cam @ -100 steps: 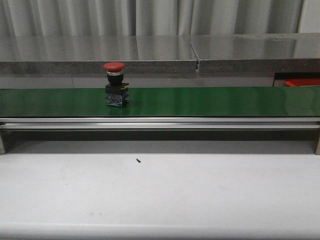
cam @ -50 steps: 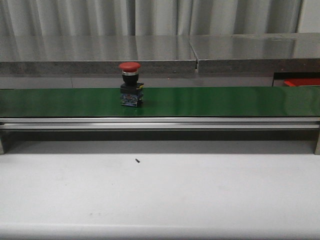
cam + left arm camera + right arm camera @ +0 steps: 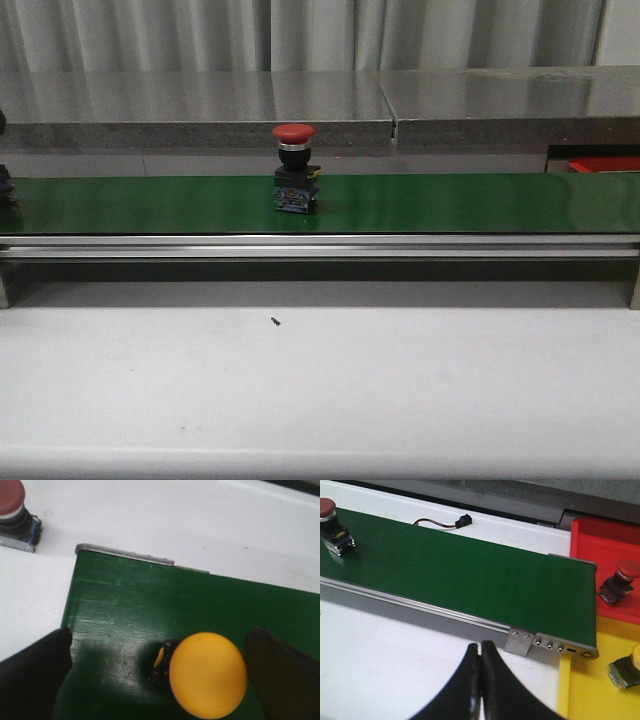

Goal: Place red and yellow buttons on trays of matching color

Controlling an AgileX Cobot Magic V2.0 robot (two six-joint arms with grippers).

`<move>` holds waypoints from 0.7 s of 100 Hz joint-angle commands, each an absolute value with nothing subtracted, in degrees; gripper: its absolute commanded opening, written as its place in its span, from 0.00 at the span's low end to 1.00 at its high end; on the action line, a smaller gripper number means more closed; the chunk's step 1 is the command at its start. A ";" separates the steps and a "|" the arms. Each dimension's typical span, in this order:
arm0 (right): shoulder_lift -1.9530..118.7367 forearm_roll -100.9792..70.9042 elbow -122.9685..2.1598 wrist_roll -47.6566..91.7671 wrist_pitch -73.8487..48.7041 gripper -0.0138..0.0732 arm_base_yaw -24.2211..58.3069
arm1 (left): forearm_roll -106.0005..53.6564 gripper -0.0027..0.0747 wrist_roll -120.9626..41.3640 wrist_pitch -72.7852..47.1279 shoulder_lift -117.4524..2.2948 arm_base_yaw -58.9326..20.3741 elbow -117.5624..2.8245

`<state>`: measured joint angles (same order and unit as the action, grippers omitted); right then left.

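with the left gripper (image 3: 155, 665) spread around the yellow button (image 3: 207, 675), lower centre of frame, back away and leave it on the belt; right gripper (image 3: 481, 680) pressed together.

Three red mushroom-capped plastic buttons are showing: belt-borne red button (image 3: 294, 168), trayed red button (image 3: 620, 582), bench-side red button (image 3: 12, 510). Two yellow domed buttons are showing: belt-borne yellow button (image 3: 207, 675), trayed yellow button (image 3: 627, 670). One red plastic tray (image 3: 590, 540) and one yellow plastic tray (image 3: 580, 680) are flanking one green conveyor belt (image 3: 470, 570).

I see even overhead light glaring off the steel shelf (image 3: 300, 100); the front view is soft, and the yellow button (image 3: 207, 675) is blurred.
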<state>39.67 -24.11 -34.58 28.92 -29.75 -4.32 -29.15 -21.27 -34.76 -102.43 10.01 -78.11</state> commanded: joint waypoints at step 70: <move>39.45 -24.85 -36.10 29.33 -26.57 0.02 -4.39 | -31.99 0.86 -25.49 -24.94 -58.51 -3.04 -57.44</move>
<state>39.67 -24.11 -34.58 28.92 -29.75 -4.32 -30.42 -25.28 -29.79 -65.22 -1.93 -60.83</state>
